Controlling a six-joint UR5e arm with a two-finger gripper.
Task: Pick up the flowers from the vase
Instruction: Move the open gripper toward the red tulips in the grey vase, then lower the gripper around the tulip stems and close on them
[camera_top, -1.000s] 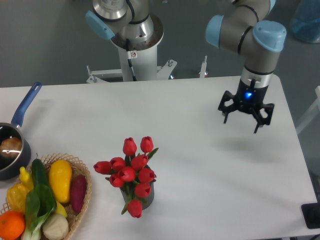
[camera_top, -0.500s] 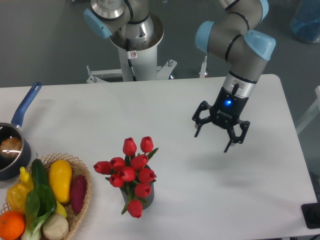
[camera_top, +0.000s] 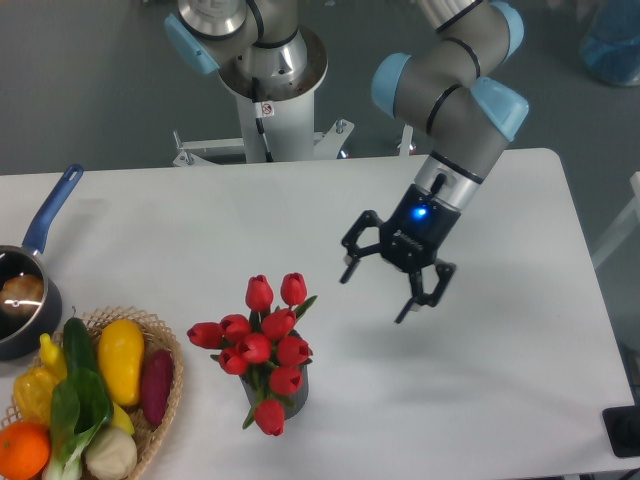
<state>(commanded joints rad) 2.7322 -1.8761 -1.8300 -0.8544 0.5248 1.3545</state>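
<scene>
The flowers (camera_top: 262, 345), a bunch of red tulip buds with green stems, stand in the vase (camera_top: 293, 392), a short dark cylinder mostly hidden under the blooms, at the table's front centre. My gripper (camera_top: 379, 290) is open and empty. It hangs above the table to the right of the flowers and a little behind them, tilted, with its fingers spread and clear of the buds.
A wicker basket (camera_top: 165, 410) with yellow, green, purple and orange produce sits at the front left, close to the flowers. A dark saucepan (camera_top: 25, 300) with a blue handle is at the left edge. The robot base (camera_top: 268, 90) stands behind the table.
My gripper has moved left and forward across the table, from the far right side towards the flowers, staying open. The flowers and vase have not moved.
</scene>
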